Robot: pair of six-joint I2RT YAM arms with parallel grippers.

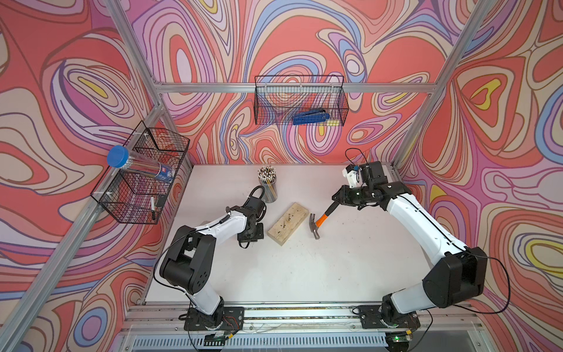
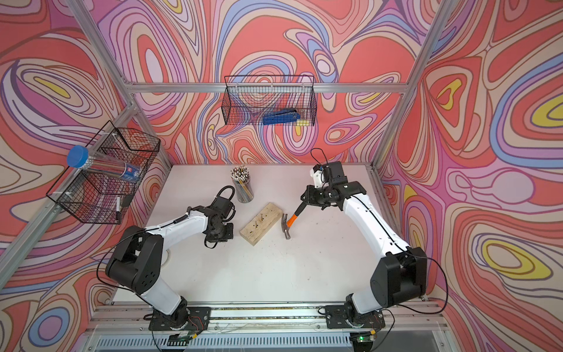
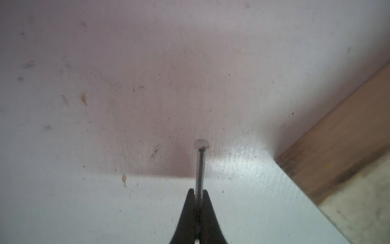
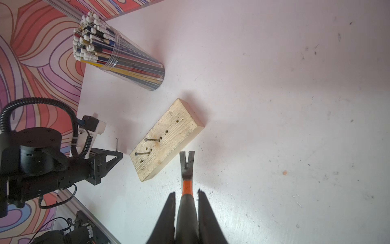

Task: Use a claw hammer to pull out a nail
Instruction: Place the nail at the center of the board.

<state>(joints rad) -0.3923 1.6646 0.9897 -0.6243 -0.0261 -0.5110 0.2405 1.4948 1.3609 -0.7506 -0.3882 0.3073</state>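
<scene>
The claw hammer [image 1: 316, 224] has a silver head and an orange and black handle. My right gripper [image 4: 186, 193] is shut on the black end of that handle. Its forked claw [image 4: 186, 159] hangs just off the long side of the wooden block [image 1: 288, 223], apart from it. Two bent nails [image 4: 152, 139] stick out of the block's top face. My left gripper [image 3: 198, 191] is shut on the shank of a loose nail [image 3: 200, 164], held just left of the block, head [image 3: 201, 144] away from the jaws. In both top views the wrist hides these jaws.
A clear cup of pencils [image 1: 268, 186] stands behind the block. A wire basket [image 1: 300, 82] on the back wall holds a blue tool [image 1: 310, 117]. Another wire basket [image 1: 122, 210] on the left wall holds a blue-capped tube [image 1: 137, 164]. Small specks dot the white table [image 1: 304, 274].
</scene>
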